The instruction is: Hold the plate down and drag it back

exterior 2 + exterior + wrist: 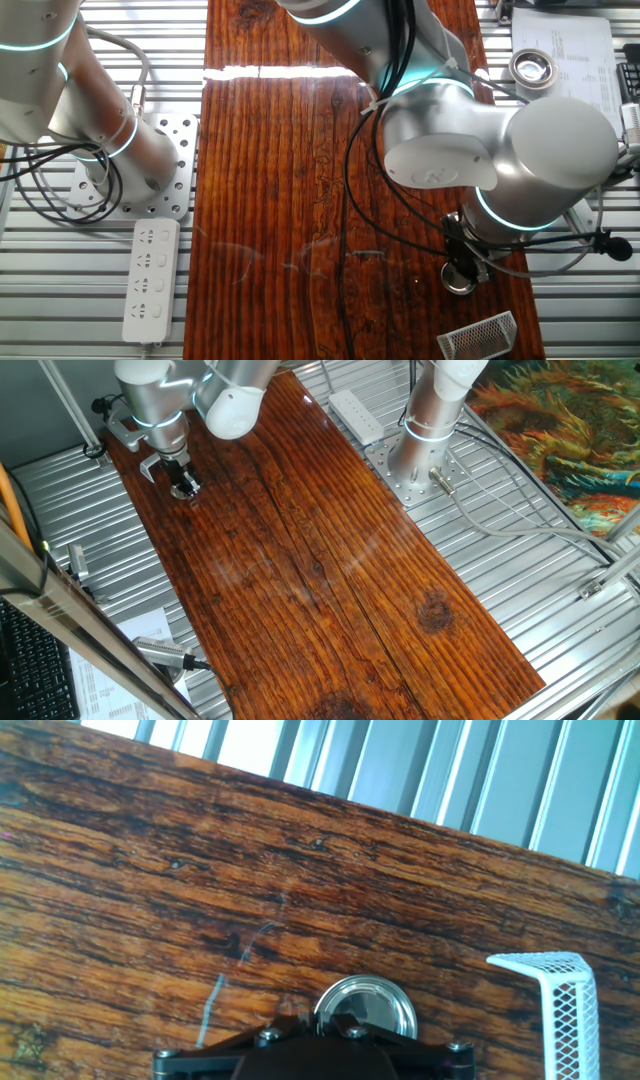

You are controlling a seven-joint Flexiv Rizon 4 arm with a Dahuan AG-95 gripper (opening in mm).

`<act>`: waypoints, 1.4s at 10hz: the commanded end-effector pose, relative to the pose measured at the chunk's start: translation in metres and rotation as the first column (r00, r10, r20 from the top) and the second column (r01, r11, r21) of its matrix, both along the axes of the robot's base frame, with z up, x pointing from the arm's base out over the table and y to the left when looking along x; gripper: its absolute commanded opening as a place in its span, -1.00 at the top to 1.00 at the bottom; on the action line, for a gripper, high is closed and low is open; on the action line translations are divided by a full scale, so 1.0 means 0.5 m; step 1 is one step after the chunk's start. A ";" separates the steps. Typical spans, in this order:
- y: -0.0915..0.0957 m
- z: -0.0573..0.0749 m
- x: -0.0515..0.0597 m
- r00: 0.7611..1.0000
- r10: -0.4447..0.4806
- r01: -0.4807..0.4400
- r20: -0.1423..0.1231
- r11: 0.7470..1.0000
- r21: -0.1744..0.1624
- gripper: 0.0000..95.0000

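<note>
The plate point(368, 1003) is a small round metal disc with a silvery rim, lying flat on the wooden board point(150, 890). It shows at the bottom centre of the hand view, partly covered by my fingers. My gripper point(315, 1023) is shut, with its tip set down on the near part of the plate. In the other fixed view the gripper point(462, 266) stands upright on the plate point(458, 280) near the board's right edge. In the one fixed view the gripper point(184, 487) is at the board's far left end and partly hides the plate.
A white mesh U-shaped bracket point(560, 988) lies just right of the plate, also in the other fixed view point(478, 338). The board's edge and ribbed metal table point(450, 770) lie beyond. A second arm's base point(125, 155) and a power strip point(150, 278) sit beside the board.
</note>
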State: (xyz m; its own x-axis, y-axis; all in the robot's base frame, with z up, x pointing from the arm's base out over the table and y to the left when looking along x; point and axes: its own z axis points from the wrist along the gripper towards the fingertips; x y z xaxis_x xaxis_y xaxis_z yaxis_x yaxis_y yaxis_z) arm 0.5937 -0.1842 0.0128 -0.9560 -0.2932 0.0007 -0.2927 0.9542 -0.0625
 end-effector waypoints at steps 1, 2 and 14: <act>0.004 -0.001 -0.001 1.000 -0.002 0.002 -0.001 1.000 0.000 1.00; 0.005 -0.001 -0.001 1.000 -0.002 0.002 -0.001 1.000 0.000 1.00; 0.048 0.000 -0.004 1.000 -0.029 0.029 -0.004 1.000 -0.006 1.00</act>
